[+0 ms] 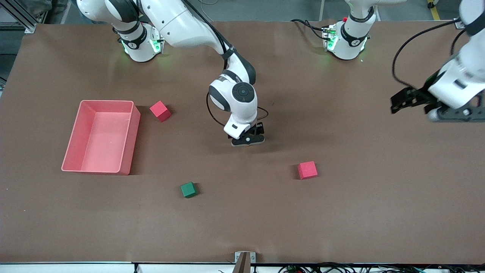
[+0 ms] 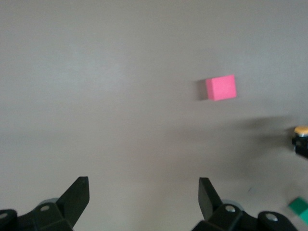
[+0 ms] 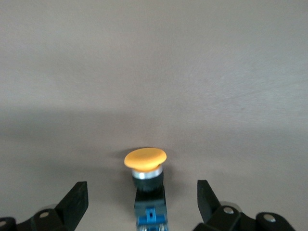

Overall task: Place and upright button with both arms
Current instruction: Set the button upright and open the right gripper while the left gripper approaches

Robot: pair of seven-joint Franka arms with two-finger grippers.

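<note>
Item: the button (image 3: 146, 180), on its side below your right gripper (image 3: 142, 204), jaws apart above it. Left gripper (image 2: 144, 202): jaws apart, moving well away from the button.

The button (image 3: 146, 185) lies on its side on the counter (image 1: 341, 212) mid-span, below the right gripper's (image 1: 248, 139) parted jaws. The tray (image 1: 99, 167) lies toward the right arm's end. The left gripper (image 1: 411, 102) hangs, probably clear of everything, over the left arm's end.

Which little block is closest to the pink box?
The red cube right beside the pink box. The other red cube and the green cube sit nearer the front camera, farther from it.
</note>
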